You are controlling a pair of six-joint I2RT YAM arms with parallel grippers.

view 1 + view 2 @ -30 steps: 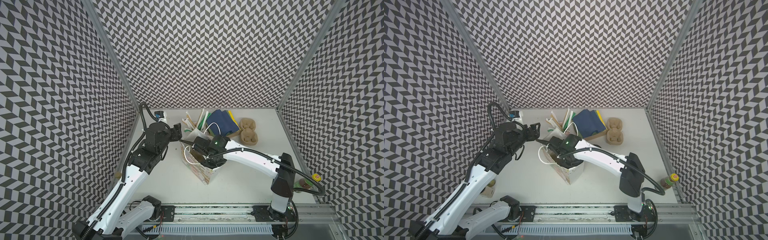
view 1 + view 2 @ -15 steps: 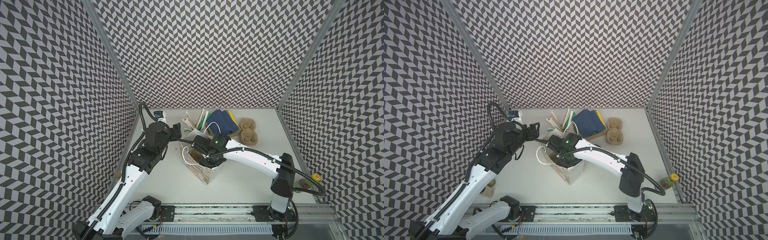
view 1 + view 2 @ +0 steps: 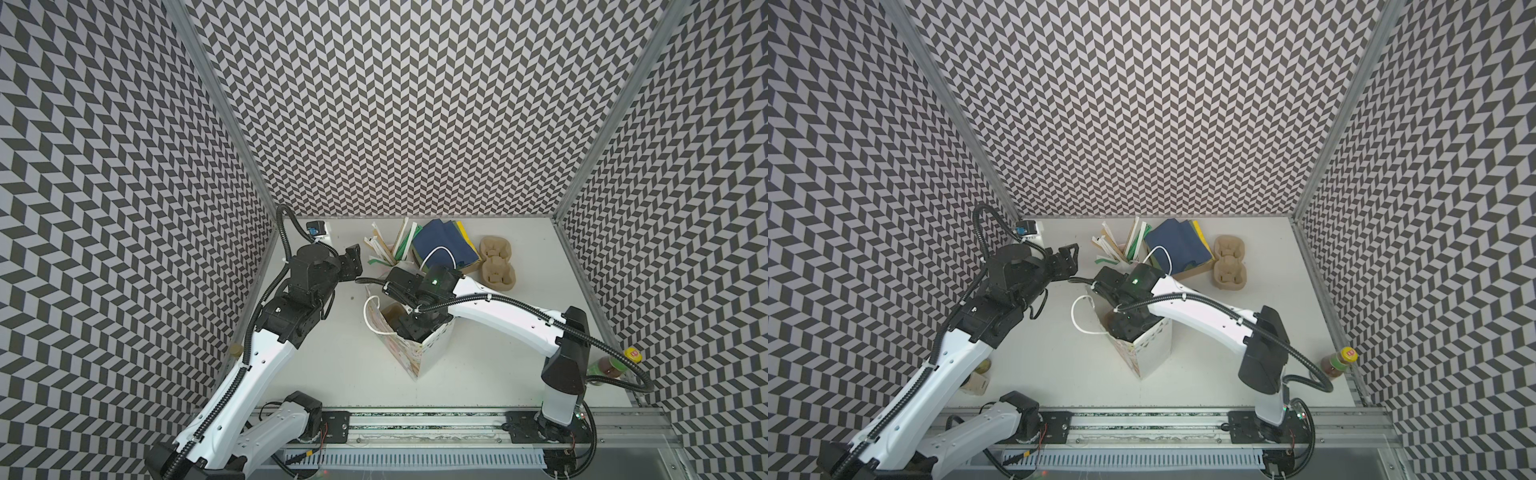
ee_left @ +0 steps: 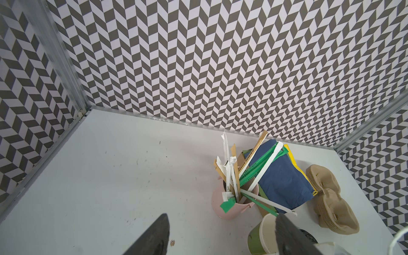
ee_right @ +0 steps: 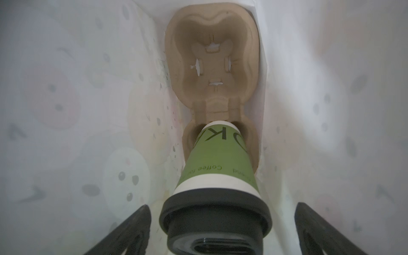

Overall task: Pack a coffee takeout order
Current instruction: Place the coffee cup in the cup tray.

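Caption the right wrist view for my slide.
Open right gripper flanks lidded green cup seated in pulp carrier inside paper bag.

The green paper cup [image 5: 217, 159] carries dark lettering on its side, seen in the right wrist view. Just under the white band below its rim runs a line of small print: the word "Coffee" reads whole, then letters beginning "fo" that the curve cuts off, and further round the line closes in "end". Toward the base stand large letters: a "K" is clear, with part of a rounded letter beside it. A green straw wrapper [image 4: 254, 169] in the left wrist view bears small dark print, too fine to read. The yellow bottle cap [image 3: 634, 353] [image 3: 1349, 353] at the edge of the tabletop [image 3: 353, 365] shows a red mark in both top views, too small to make out
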